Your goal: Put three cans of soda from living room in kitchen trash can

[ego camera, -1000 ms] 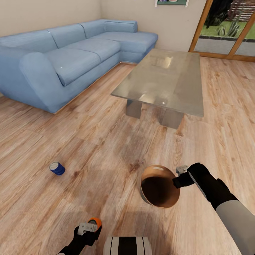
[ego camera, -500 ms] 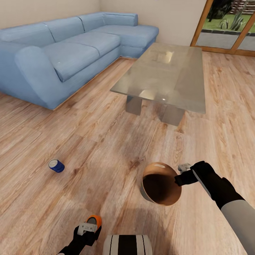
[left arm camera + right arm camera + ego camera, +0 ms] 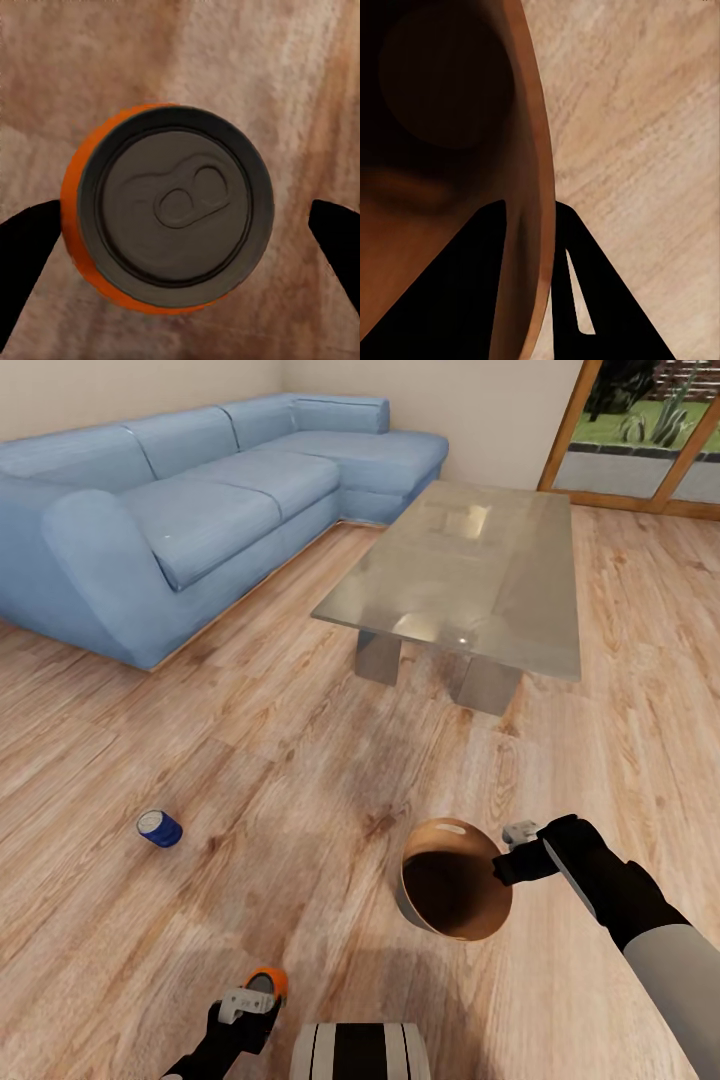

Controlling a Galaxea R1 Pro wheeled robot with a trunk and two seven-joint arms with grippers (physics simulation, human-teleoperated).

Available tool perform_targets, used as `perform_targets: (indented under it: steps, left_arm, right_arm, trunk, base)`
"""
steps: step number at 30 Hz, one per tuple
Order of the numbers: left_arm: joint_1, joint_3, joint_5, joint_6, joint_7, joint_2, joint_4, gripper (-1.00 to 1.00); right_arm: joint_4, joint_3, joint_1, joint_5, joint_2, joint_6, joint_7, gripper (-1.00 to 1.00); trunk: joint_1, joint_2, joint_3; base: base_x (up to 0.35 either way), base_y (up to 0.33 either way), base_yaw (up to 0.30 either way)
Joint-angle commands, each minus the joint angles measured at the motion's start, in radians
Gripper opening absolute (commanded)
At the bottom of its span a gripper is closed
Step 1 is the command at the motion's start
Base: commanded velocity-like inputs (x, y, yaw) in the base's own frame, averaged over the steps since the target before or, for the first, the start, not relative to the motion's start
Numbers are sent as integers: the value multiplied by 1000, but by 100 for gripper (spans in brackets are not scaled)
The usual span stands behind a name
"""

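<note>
Pinching the bin's (image 3: 455, 880) copper rim, my right gripper (image 3: 512, 856) has one finger inside the wall and one outside, holding it tilted above the wood floor (image 3: 300, 760). My left gripper (image 3: 252, 1000) has an orange can (image 3: 169, 217) between its fingers, though I cannot tell whether they touch it. Out to my left a blue can (image 3: 160, 828) stands upright, well short of the sofa (image 3: 190, 500) and glass table (image 3: 470, 570).

Robot body — black and pale grey
Right arm (image 3: 640, 920): black forearm, grey upper sleeve; trunk (image 3: 360, 1052) white with a broad black band between 2 thin dark lines.
</note>
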Motion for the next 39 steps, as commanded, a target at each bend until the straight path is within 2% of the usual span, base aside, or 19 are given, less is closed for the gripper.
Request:
perform_targets:
  steps: [1, 17, 25, 39]
  left_arm:
    - [-1, -1, 0, 0, 0, 0, 1, -100]
    - [-1, 2, -1, 4, 0, 0, 1, -100]
    - [-2, 2, 1, 47, 0, 0, -1, -100]
    - [-2, 2, 1, 52, 0, 0, -1, -100]
  right_arm:
    - [43, -3, 1, 28, 42, 0, -20, -100]
    - [43, -1, 1, 28, 42, 0, -21, -100]
    - [44, -2, 1, 28, 43, 0, -21, -100]
    - [44, 0, 1, 28, 43, 0, -21, -100]
  trunk:
    - [1, 0, 0]
    - [1, 0, 0]
    - [-3, 2, 31]
    - [-9, 5, 85]
  base:
    - [0, 0, 0]
    - [0, 0, 0]
    - [0, 0, 0]
    - [0, 0, 0]
